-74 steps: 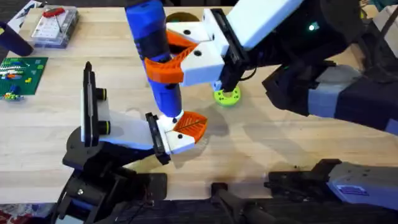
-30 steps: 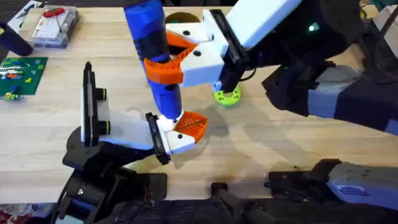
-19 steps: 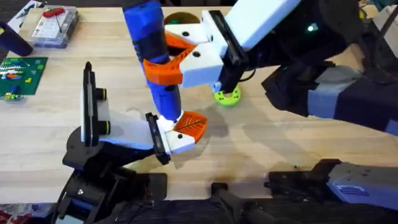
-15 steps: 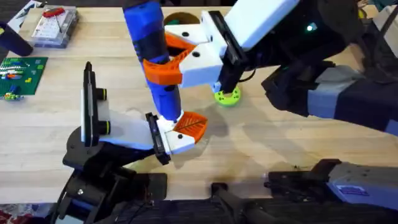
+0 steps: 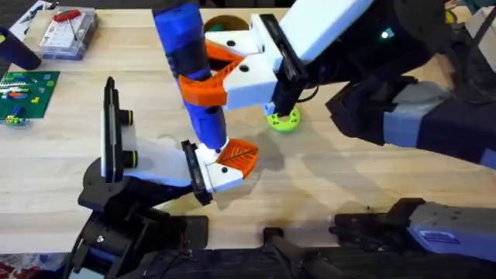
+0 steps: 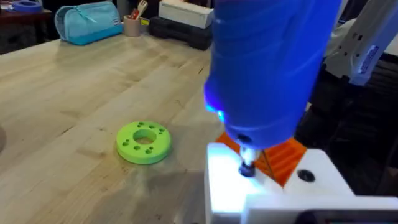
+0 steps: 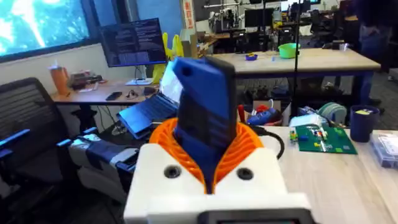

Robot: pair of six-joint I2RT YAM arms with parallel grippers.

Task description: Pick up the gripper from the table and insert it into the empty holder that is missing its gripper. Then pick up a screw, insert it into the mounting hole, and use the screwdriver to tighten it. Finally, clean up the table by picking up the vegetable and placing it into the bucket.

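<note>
At the table's far left lie one clear parts box (image 5: 68,32) and one green circuit board (image 5: 27,91). One screwdriver (image 5: 188,71) stands upright left of centre, clamped between the orange pads of the right gripper (image 5: 209,71). Its bit (image 6: 247,167) meets the white block of the left gripper (image 5: 230,161); that one's fingers are closed. One green disc (image 5: 284,119) lies further right.
</note>
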